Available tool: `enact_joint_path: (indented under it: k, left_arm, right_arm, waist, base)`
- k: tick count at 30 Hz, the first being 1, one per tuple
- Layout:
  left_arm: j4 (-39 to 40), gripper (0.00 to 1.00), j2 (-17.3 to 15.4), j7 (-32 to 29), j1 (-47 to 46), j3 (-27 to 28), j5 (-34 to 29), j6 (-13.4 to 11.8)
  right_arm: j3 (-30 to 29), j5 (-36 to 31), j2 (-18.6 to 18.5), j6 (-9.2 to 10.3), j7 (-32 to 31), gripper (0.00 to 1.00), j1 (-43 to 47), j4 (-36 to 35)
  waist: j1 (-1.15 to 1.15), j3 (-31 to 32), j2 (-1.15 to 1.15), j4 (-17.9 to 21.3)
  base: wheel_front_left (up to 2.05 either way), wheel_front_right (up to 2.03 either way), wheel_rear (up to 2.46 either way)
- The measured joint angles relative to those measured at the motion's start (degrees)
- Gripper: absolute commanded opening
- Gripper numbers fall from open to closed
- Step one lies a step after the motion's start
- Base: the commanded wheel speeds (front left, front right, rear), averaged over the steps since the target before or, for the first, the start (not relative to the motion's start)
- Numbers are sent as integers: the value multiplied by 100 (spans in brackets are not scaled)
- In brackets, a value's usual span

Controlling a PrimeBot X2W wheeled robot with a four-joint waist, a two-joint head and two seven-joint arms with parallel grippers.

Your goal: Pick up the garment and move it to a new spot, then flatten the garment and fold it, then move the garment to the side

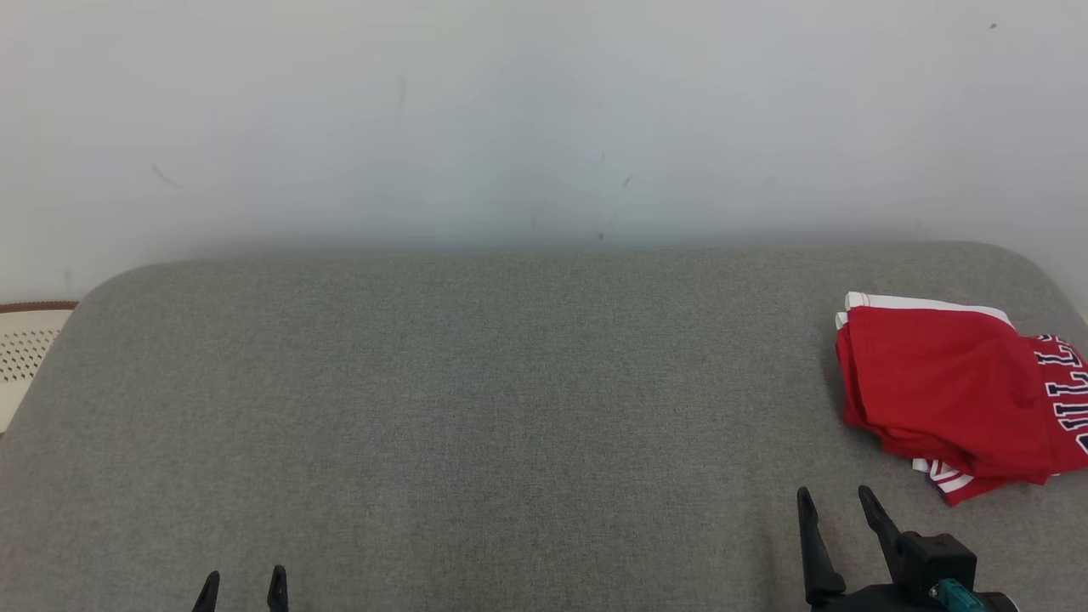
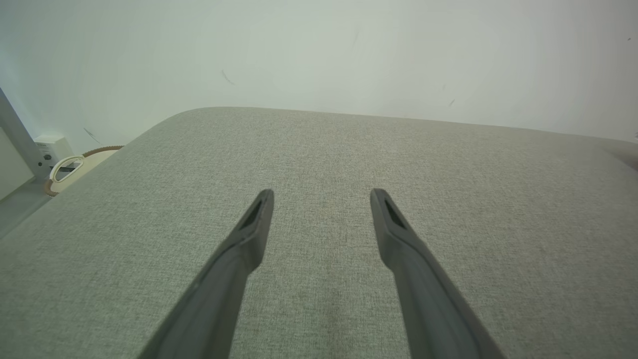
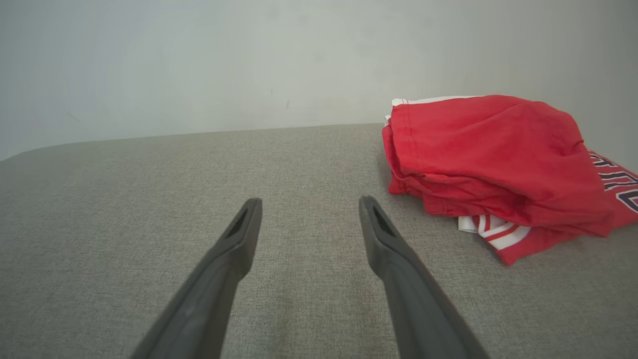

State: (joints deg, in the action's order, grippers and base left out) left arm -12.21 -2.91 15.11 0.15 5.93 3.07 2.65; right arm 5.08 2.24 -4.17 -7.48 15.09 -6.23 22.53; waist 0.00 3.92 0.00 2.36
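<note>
Plainly, from the head view, you have the garment (image 1: pixel 943 391) lying as a compact red bundle with white trim and dark lettering at the far right of the grey cushioned surface (image 1: pixel 476 382), close to its right edge. I judge that spot to be the "side" the task asks for: the layers are stacked neatly, and the broad middle is left free as working room. Your left gripper (image 1: pixel 243 578) sits at the lower left, well apart from the cloth. Your right gripper (image 1: pixel 835 493) sits at the lower right, near the bundle's front corner but not touching it. Both look parked at rest, fingers pointing toward the pale wall (image 1: pixel 510 127).

Next, in the left wrist view, the left gripper (image 2: pixel 321 192) has its jaws spread wide, with bare grey fabric between them. They hold nothing and touch nothing that you can make out.

Last, in the right wrist view, the right gripper (image 3: pixel 309 199) also has its jaws wide apart and holds nothing. The garment (image 3: pixel 488 149) lies ahead and to the right of them, folded edges facing the fingers, a striped white-and-red hem poking out beneath. A clear gap of grey surface separates cloth and fingers.
</note>
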Motion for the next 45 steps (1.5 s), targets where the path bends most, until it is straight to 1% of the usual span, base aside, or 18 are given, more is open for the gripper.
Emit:
enact_joint_path:
  k: [10,33,45]
  left_arm:
    - [-71,100,0,0,2,3,33,-19]
    - [-188,100,21,0,77,34,34,-14]
    - [-177,100,20,0,71,81,43,31]
  right_arm:
    - [-68,-215,-4,0,0,100,-21,51]
    - [-123,-279,27,0,-1,100,95,111]
    - [-94,-276,34,0,-1,100,90,76]
  waist:
    - [0,12,0,29]
    - [0,7,0,28]
    - [0,-19,0,19]
  base:
    - [0,0,0]
    - [0,0,0]
    - [0,0,0]
